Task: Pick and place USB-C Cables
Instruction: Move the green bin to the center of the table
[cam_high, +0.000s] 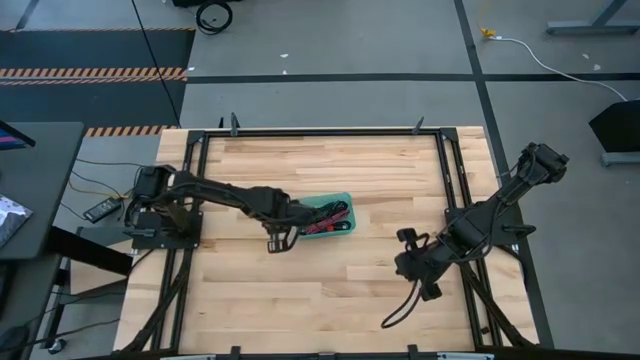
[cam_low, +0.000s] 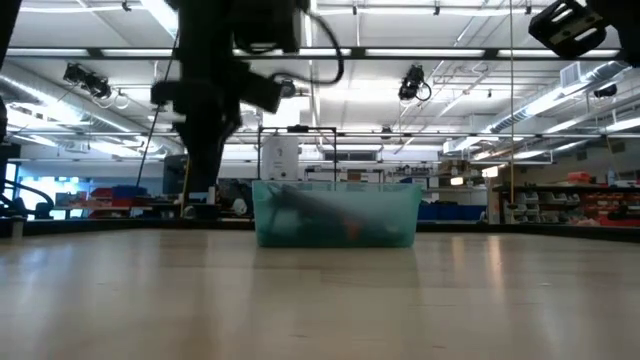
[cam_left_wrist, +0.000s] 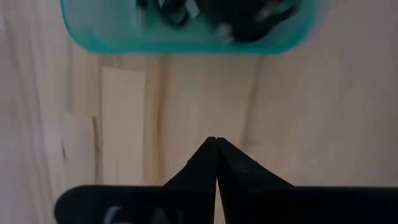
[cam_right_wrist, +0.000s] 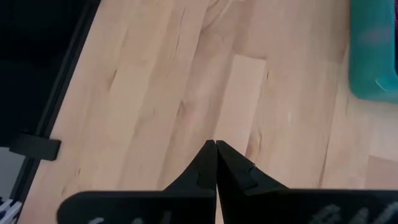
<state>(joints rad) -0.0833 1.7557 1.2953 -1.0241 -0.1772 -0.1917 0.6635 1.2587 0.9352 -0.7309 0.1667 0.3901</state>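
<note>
A: Left wrist view first — what is nearest there?

B: The left claw has its two dark fingers pressed together, and nothing is between them. Under it is only bare wood of the desk. A little beyond the tips is the rounded end of the teal tray, with dark cable bundles inside, blurred.

A: And from above?

B: In the high view the left claw hangs over the desk just beside the tray's left end, outside of it. The USB-C Cables lie in the tray, black and red coils packed together.

A: The right arm?

B: The right claw waits well apart, near the right side of the desk — its fingers also meet at a point, holding nothing.

A: Farther away?

B: The low view shows the tray standing on the desk, with a workshop behind it.
</note>
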